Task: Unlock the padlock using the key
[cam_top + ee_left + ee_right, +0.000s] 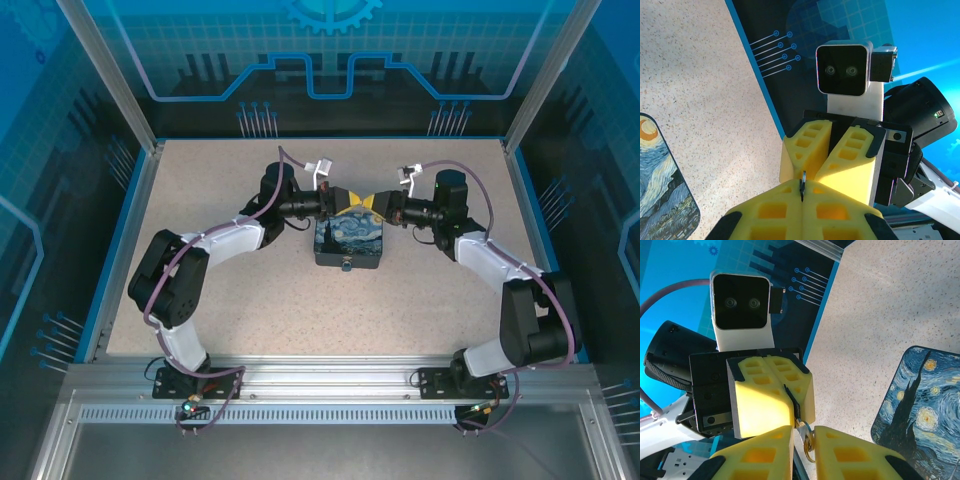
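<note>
Box lies flat on the table with its painted face up. A small round metal fitting sits on the side facing the arm bases. Both grippers meet tip to tip just beyond the box's far edge and clear of it.

The left gripper has its yellow fingers pressed together on the key, whose slim dark end pokes out of the seam between them. The right gripper comes in from the opposite side of the box. Its fingers stand a narrow gap apart with the key's metal ring end between them. They are not yet clamping it, only bracketing it.

We judge the step in hand to be passing or re-gripping the key, with the insertion not yet begun. To do it well, we should keep one firm pinch on the key until the other gripper has plainly closed, because so small a piece would drop beside the box and be hard to pick up again.

The final grip should sit on the ring end and leave the blade free and straight. The box is loose, so we would brace it with the free gripper. Then we would bring the blade round to the fitting side, line it up squarely and push gently.
</note>
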Motion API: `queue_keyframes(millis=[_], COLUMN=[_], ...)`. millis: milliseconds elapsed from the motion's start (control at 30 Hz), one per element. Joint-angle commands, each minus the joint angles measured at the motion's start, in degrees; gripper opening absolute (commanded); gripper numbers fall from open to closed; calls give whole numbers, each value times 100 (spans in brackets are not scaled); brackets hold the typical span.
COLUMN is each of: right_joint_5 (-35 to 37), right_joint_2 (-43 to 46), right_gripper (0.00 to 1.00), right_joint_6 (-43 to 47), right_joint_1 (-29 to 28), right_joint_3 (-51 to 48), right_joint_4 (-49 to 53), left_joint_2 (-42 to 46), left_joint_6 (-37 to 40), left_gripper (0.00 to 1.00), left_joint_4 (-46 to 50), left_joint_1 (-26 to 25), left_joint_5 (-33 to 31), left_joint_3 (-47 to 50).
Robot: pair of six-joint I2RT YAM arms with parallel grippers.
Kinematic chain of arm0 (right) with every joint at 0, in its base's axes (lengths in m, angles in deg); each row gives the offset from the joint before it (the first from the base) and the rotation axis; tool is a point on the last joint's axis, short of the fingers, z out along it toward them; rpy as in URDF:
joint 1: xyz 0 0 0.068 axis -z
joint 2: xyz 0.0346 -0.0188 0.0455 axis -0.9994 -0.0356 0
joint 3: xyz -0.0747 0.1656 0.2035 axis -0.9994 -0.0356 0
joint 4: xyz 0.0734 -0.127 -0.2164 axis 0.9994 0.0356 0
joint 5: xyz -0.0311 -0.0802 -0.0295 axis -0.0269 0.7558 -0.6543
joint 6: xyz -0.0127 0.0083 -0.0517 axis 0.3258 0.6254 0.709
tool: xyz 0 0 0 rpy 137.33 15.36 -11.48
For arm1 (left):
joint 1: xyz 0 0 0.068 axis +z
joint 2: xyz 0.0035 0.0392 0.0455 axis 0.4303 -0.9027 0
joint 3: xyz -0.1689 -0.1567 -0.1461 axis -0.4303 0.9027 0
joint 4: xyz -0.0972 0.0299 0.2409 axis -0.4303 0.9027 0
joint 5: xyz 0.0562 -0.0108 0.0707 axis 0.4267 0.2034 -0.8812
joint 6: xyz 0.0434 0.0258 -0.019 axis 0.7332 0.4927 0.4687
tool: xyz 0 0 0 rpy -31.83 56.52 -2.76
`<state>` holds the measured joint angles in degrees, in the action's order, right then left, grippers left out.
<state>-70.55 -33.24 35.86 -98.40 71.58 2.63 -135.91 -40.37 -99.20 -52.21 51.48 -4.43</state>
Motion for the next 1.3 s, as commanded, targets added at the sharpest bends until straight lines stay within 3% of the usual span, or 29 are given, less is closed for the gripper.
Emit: queue_keyframes(millis=[0, 300, 633, 1267], right_joint_5=[-187, -203, -265, -286], right_joint_2=[-61, -70, -46, 208], right_gripper=[19, 15, 0, 0], right_joint_6=[-32, -24, 6, 282], right_joint_1=[33, 15, 22, -9], right_joint_3=[-27, -46, -21, -47], right_joint_4=[-155, -162, -166, 143], left_joint_2=[-96, -137, -180, -182], left_joint_6=[-101, -97, -97, 54], left_gripper=[0, 0, 0, 1], left_joint_4=[-216, -220, -167, 314], left_joint_1=[27, 9, 9, 22], left_joint_5=[147, 156, 246, 93], left_joint_3=[-197, -218, -276, -478])
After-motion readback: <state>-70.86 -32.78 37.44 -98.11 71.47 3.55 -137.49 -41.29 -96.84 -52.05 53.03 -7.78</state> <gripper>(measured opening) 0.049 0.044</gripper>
